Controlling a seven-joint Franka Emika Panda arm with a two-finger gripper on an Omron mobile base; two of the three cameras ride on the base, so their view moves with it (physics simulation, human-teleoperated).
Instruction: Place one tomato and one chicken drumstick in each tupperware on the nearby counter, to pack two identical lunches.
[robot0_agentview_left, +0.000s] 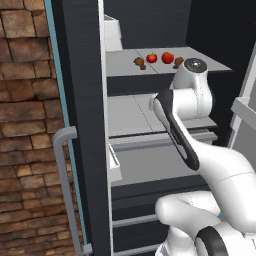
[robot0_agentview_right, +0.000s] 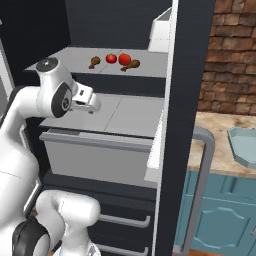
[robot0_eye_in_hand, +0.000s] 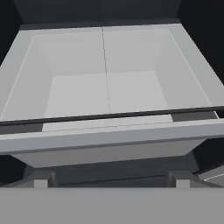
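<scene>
Two red tomatoes (robot0_agentview_right: 111, 58) (robot0_agentview_right: 125, 59) and two brown chicken drumsticks (robot0_agentview_right: 94, 62) (robot0_agentview_right: 131, 64) lie in a row on the upper grey fridge shelf (robot0_agentview_left: 125, 67). From the left I see the same tomatoes (robot0_agentview_left: 151, 58) (robot0_agentview_left: 167, 57) and drumsticks (robot0_agentview_left: 140, 63) (robot0_agentview_left: 178, 61). My gripper (robot0_eye_in_hand: 111, 183) is open and holds nothing. It hangs below that shelf and faces an empty grey fridge drawer (robot0_eye_in_hand: 109, 87). One pale blue-grey tupperware (robot0_agentview_right: 245, 147) rests on the beige counter (robot0_agentview_right: 215, 142) at the far right, partly cut off by the frame.
The open fridge door's dark edge (robot0_agentview_right: 175, 125) with its grey handle (robot0_agentview_right: 206, 165) stands between the fridge and the counter. Teal cabinets (robot0_agentview_right: 220, 220) sit under the counter. A brick wall (robot0_agentview_left: 25, 125) lies behind the counter. A white box (robot0_agentview_left: 112, 34) sits on the door's inner side.
</scene>
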